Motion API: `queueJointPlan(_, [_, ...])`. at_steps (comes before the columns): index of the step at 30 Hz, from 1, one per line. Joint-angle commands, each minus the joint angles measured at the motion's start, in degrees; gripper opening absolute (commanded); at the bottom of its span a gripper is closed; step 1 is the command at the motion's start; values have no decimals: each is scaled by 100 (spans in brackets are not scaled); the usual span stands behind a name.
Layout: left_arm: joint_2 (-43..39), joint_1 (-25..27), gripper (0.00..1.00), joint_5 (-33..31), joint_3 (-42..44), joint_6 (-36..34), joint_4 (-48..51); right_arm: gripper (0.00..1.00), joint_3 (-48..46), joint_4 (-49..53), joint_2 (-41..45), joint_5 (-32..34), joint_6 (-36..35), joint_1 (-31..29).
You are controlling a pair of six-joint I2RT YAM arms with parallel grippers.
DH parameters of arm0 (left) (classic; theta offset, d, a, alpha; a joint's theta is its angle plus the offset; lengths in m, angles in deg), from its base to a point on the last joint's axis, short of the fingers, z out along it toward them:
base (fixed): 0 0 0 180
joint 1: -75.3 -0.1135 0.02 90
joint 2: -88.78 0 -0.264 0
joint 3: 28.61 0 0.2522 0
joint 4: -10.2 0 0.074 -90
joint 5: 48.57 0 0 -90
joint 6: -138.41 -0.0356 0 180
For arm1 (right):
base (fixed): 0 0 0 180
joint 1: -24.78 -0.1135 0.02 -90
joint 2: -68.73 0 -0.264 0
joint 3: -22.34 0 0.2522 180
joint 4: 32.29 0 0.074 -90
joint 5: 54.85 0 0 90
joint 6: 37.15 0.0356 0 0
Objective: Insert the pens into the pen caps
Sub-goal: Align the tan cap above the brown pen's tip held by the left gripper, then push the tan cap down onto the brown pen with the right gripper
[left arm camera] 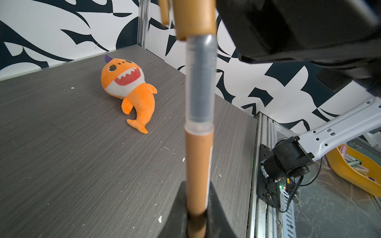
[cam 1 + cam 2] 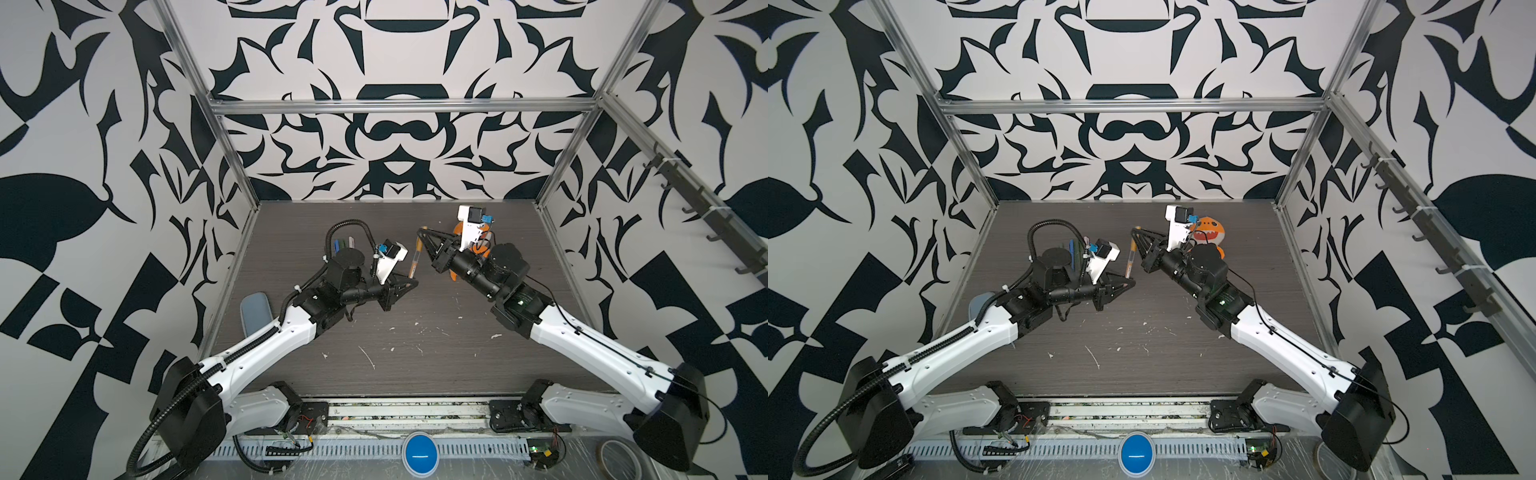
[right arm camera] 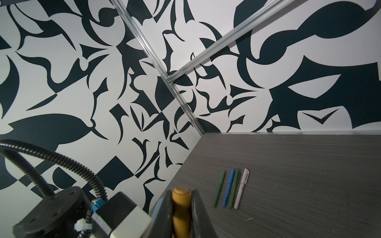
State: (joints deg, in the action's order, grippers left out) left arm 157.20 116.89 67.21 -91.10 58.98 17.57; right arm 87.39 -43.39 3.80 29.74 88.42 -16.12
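Mid-table, walls well apart on all sides: left gripper (image 1: 196,216) clamps the base of the smooth orange-brown pen (image 1: 199,160), while right gripper (image 3: 181,206) pinches its mustard cap (image 3: 181,197) at the other end. Four other pens (image 3: 228,187) lie side by side nr the corner of the grey woodgrain table (image 2: 457,365).

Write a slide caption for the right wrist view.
Right pincer clamps a mustard-orange pen cap; beyond it, four pens, green, blue, green and pink, lie side by side on the grey table.

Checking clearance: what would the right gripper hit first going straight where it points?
The right gripper points at the patterned wall by the corner post, probably; the four pens lie beside that line.
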Motion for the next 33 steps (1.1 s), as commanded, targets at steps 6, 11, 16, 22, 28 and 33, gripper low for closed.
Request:
queueJointPlan(6, [-161,-7,4,-108,-1,231,-527,4,-537,-332,164,-207,285,-175])
queueJointPlan(11, [-171,-10,4,-151,11,272,-612,4,-620,-190,178,-245,164,-251])
queueJointPlan(16, [-212,-112,4,-226,-15,369,-742,11,-684,197,212,-301,-32,-373])
queueJointPlan(22, [-112,-145,4,-569,-523,686,-467,14,-758,511,269,-494,-103,-436])
queueJointPlan(28, [106,-150,4,-574,-858,354,-521,18,-709,663,486,-389,-210,-436])
queueJointPlan(33, [67,-150,4,-431,-618,-15,-702,33,-203,1304,754,-275,-457,-436])
